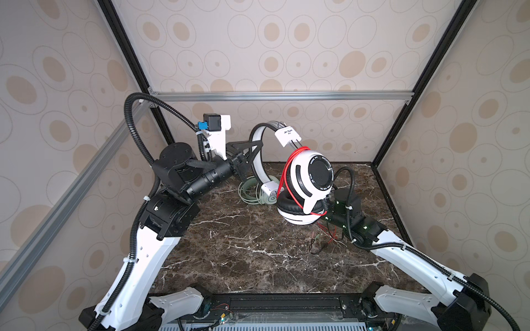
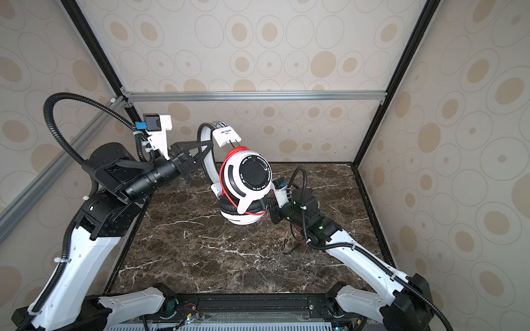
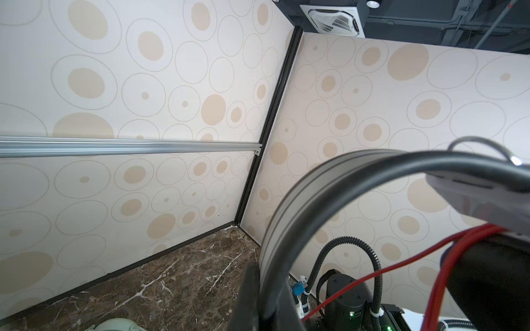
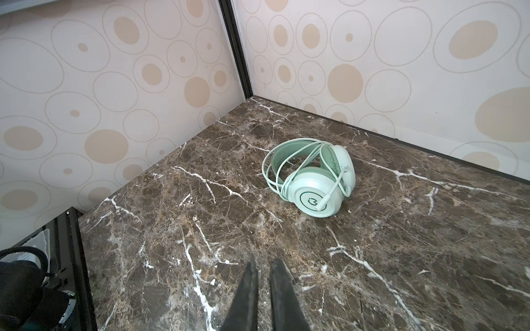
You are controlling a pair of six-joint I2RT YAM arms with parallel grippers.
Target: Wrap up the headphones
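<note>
Both top views: high above the near edge, looking down over the dark brown marble bench (image 1: 243, 258), nearly identical. Left wrist view: close against the grey-banded white-and-black headphones (image 3: 289, 212), tilted up toward a far corner. Right wrist view: low over the bench, facing the mint-green headphones (image 4: 315, 186); same mint-green headphones (image 1: 268, 199) in a top view.

- Ahead of the right claw (image 4: 262, 275): bare desk (image 4: 172, 229), clear run until the mint-green headphones (image 4: 311, 177) near the far corner.
- Between it and the left claw (image 1: 255, 150): white-and-black headphones (image 1: 298, 174) plus red cable (image 1: 287, 169) loops block the way.
</note>
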